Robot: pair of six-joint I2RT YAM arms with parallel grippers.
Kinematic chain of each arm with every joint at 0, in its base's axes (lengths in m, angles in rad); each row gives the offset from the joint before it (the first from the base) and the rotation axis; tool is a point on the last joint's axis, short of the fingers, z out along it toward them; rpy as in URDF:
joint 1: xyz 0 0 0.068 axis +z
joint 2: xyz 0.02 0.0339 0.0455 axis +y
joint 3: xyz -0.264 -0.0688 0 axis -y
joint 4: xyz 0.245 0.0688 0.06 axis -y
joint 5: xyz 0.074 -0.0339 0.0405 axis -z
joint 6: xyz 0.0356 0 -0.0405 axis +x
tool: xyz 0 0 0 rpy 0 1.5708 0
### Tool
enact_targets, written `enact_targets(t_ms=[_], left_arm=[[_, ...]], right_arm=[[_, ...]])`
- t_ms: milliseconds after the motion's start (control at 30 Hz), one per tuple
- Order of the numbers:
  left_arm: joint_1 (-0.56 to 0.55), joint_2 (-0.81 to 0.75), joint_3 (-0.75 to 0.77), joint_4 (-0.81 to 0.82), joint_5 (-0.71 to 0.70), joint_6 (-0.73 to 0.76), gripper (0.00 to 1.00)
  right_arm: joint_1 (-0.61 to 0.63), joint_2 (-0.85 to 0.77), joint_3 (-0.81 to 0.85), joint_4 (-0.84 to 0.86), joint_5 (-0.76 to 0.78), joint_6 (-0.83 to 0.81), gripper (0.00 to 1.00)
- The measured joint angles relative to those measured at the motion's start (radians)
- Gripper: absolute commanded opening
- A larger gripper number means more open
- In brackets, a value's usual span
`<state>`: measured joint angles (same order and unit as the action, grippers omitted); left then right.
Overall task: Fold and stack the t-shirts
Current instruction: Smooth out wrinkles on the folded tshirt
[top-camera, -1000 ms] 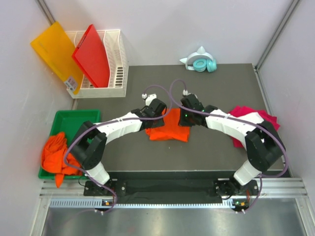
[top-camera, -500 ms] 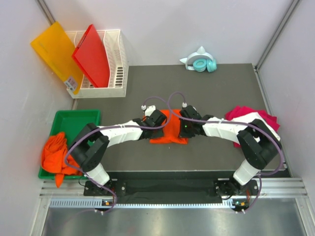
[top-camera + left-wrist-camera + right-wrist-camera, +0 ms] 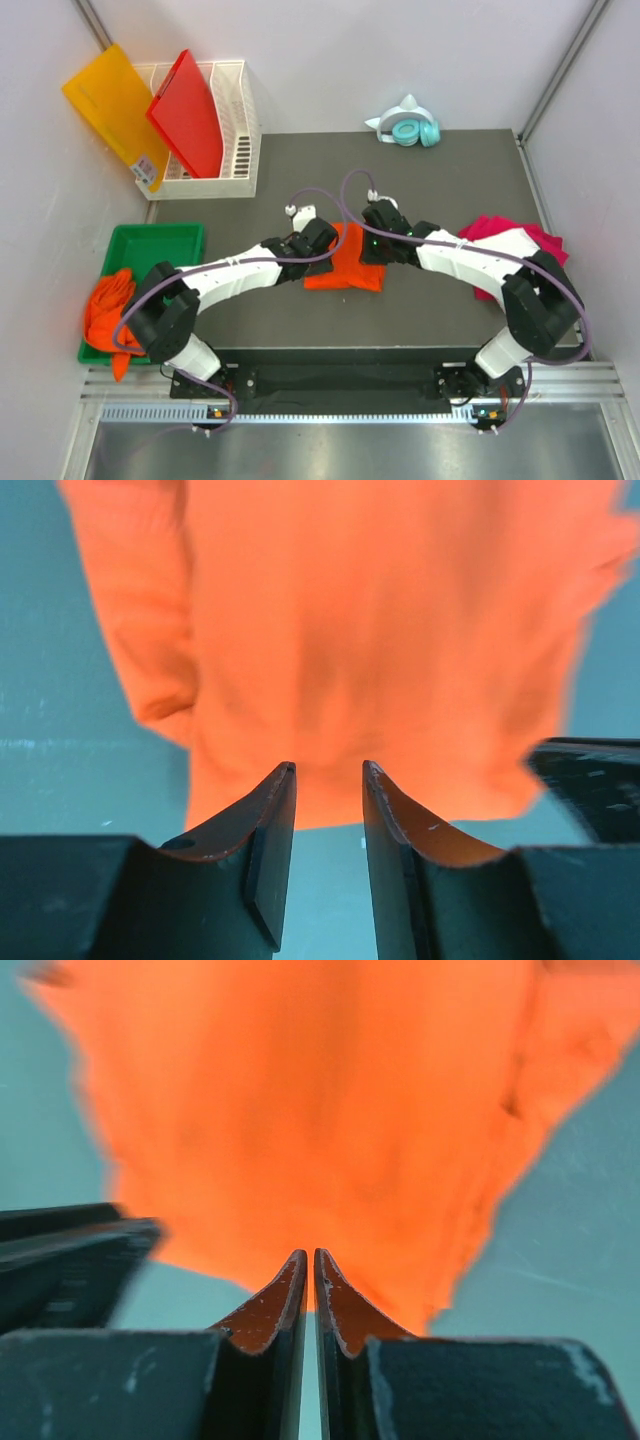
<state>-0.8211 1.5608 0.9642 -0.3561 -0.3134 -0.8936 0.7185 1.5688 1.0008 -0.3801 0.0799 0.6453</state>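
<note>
An orange shirt (image 3: pixel 345 268) is shown folded mid-tabletop (image 3: pixel 450 180), flanked by the left claw (image 3: pixel 326 243), slightly spread, and the right claw (image 3: pixel 374 243), pressed together. The orange heap (image 3: pixel 108 312) is judged unfolded.

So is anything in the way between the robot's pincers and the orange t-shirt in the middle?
No, nothing visible. The left pincer, tips slightly apart, sits right at the edge of the folded bright orange cloth t-shirt, and the closed right pincer reaches its edge too.
</note>
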Motion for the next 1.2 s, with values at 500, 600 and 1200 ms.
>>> enact_targets(t_ms=[500, 600, 1200], left_arm=[[-0.049, 0.049, -0.014, 0.058, 0.053, -0.032, 0.37], [-0.051, 0.097, -0.039, 0.068, 0.070, -0.051, 0.37], [-0.052, -0.063, 0.030, 0.027, -0.042, 0.006, 0.39]], right_arm=[[0.087, 0.119, -0.006, 0.076, -0.044, 0.055, 0.06], [0.087, 0.135, -0.024, 0.094, -0.060, 0.071, 0.06], [0.089, -0.033, 0.131, -0.029, 0.066, 0.011, 0.08]])
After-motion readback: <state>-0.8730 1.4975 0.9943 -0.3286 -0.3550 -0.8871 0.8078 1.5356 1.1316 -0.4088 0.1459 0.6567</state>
